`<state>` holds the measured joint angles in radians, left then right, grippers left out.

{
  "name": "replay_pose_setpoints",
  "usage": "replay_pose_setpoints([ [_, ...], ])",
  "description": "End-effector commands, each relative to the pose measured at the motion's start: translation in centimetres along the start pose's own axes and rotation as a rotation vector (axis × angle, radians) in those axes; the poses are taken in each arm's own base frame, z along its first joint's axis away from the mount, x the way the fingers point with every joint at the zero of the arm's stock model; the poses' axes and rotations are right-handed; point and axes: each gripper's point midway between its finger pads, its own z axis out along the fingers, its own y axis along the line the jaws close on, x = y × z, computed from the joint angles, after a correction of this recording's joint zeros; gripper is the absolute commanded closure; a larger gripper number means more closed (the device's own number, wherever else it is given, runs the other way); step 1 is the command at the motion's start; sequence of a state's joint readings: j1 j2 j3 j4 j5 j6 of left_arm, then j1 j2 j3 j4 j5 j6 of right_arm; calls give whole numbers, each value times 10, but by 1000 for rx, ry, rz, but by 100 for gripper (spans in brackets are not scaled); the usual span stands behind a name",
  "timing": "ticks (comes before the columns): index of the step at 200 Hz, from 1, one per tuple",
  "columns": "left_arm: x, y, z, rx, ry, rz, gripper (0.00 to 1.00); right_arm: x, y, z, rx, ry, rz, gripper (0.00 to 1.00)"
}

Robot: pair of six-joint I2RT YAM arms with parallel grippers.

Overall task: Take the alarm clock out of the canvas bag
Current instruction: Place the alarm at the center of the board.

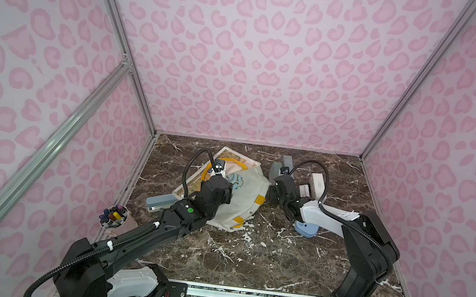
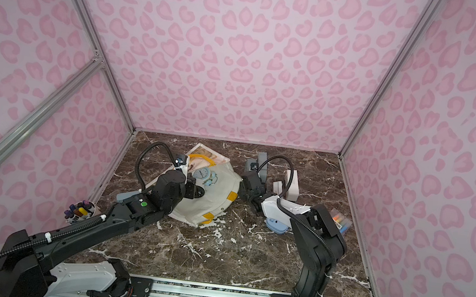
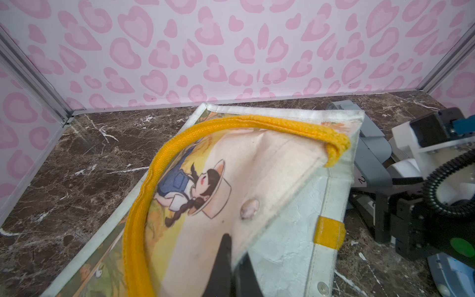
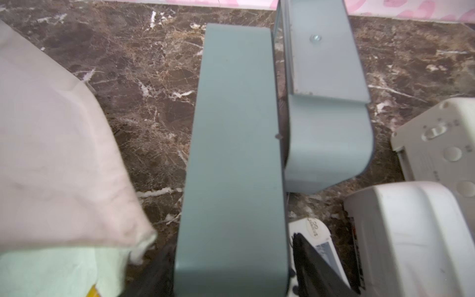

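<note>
**Operator:** Where is the clock lying?

**Spotter:** You are looking at a light-blue round alarm clock with a grey dial [image 2: 199, 174]. In a top view it is lying against the white canvas bag with yellow strap handles [image 2: 217, 198], near the middle of the frame. I cannot tell whether it is sitting inside the mouth or on top.

**Operator:** And my claws?

**Spotter:** Your left gripper [image 3: 235, 254] is pinching the bag's printed flap, jaws fully closed on the cloth, just left of the clock. Your right gripper [image 4: 231, 244] is standing right of the bag, well apart from the clock. Its jaws are spread and gripping nothing, straddling a grey-green rectangular block [image 4: 231, 128] on the brown marble table [image 4: 144, 77].
</note>
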<state>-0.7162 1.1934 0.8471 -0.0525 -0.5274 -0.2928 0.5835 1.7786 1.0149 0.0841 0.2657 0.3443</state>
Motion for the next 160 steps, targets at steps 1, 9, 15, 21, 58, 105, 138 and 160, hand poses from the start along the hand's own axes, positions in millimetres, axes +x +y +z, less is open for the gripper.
replay_pose_setpoints([
  [1,-4,4,-1,-25,-3,3,97,-3,-2,-7,-1,-21,7,29],
  [9,-3,4,-1,-24,-2,4,97,-4,-2,-10,-10,-29,10,29],
  [15,-3,4,-1,-25,-2,3,97,-5,-2,-13,-16,-37,10,28],
  [21,-3,4,0,-24,-2,3,97,-6,-2,-16,-24,-41,7,28],
  [58,-4,3,-1,-23,-4,4,97,-10,-2,-36,-76,-77,-30,27],
  [105,-6,2,0,-20,-8,1,97,-9,5,-63,-173,-116,-80,27],
  [138,-9,0,1,-13,-9,0,97,-4,16,-81,-231,-152,-140,26],
  [160,-11,-1,1,-9,-15,-5,97,-1,24,-91,-268,-171,-178,26],
])
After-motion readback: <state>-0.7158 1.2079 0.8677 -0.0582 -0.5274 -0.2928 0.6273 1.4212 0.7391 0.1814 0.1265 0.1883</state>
